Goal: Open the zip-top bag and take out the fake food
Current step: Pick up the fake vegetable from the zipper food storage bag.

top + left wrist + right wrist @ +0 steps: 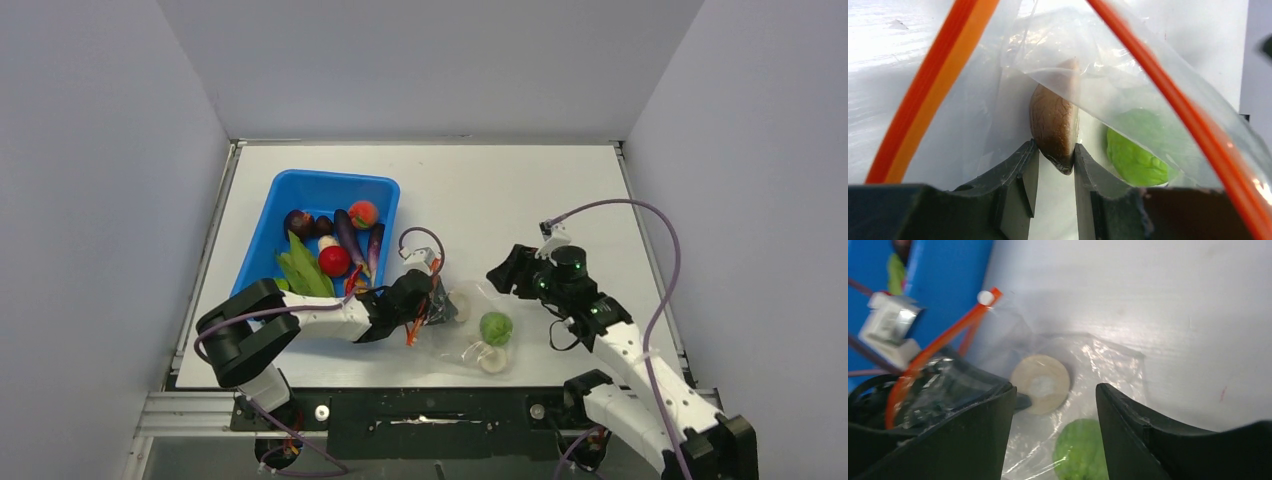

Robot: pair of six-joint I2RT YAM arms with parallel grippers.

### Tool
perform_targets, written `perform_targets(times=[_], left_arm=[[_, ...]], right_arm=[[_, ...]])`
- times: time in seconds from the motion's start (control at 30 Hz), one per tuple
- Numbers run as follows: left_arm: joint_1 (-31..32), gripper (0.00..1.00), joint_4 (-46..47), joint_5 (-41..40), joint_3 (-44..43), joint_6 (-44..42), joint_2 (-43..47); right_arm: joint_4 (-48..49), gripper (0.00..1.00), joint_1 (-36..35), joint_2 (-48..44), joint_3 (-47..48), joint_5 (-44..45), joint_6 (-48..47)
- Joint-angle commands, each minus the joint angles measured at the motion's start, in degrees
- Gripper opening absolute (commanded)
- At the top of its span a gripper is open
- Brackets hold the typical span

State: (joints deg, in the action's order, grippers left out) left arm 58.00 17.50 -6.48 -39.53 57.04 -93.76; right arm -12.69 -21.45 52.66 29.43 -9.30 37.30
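Pale grey walls close in a white worktop (520,190) on three sides, and one blue bin (335,177) sits on its left half. One zip-top bag (450,345) (973,125) (1108,365) lies on the worktop near the front edge, just right of the bin, between the two arms. Its orange-red zipper strip (412,330) (923,100) (943,342) is parted into two bands at the end facing the left arm. The left pincer (437,300) (1054,147) reaches into that open mouth and is closed narrowly on one brown piece (1053,120), which stands on edge and touches both fingers. In the right wrist view a round cream disc (1040,384) shows at that spot; I cannot tell for sure that it is the same piece. Also inside the bag are one green bumpy ball (496,327) (1135,152) (1080,455), just beside the brown piece, and one white mushroom (490,358) nearer the front edge. The right pincer (508,268) (1055,390) hangs above the far right side of the bag with its jaws wide apart and nothing between them. In the bin lie one red round fruit (334,260), one peach (363,213), two long purple pieces (348,235), two dark round pieces (298,222) and one bunch of green pods (305,270); the smaller bits there are too small to tell
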Motion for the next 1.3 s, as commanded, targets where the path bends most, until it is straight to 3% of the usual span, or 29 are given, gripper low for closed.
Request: perform_targets(times=[0.0, 0.17, 0.37, 0.6, 0.8, 1.07, 1.27], left_arm=[[0.99, 0.00, -5.62, -4.20, -3.37, -3.67, 4.23], [1.06, 0.00, -9.74, -5.29, -4.65, -5.25, 5.96], [1.07, 0.00, -10.54, -6.00, -4.33, -5.83, 8.70], [1.10, 0.00, -9.29, -5.85, -3.73, -5.03, 11.08], [1.40, 0.00, -8.62, -5.21, -3.42, -4.22, 11.14], [1.67, 0.00, -7.91, -6.35, -3.48, -4.03, 11.43], [1.68, 0.00, -7.96, -6.17, -4.05, -4.34, 11.14]], right_arm=[[3.59, 0.61, -0.10, -8.83, -0.81, -6.47, -5.31], [3.80, 0.61, -0.26, -10.81, 0.25, -19.63, -8.56], [10.77, 0.61, -3.80, -13.07, -1.31, -23.45, -3.29], [12.49, 0.61, -16.34, -9.66, 1.11, -10.87, -3.49], [12.43, 0.63, -24.50, -2.91, 6.06, 5.60, -3.00], [14.01, 0.68, -26.24, 0.13, 6.53, 9.92, -0.55], [16.77, 0.59, -26.44, 2.55, 7.04, 6.04, -0.71]])
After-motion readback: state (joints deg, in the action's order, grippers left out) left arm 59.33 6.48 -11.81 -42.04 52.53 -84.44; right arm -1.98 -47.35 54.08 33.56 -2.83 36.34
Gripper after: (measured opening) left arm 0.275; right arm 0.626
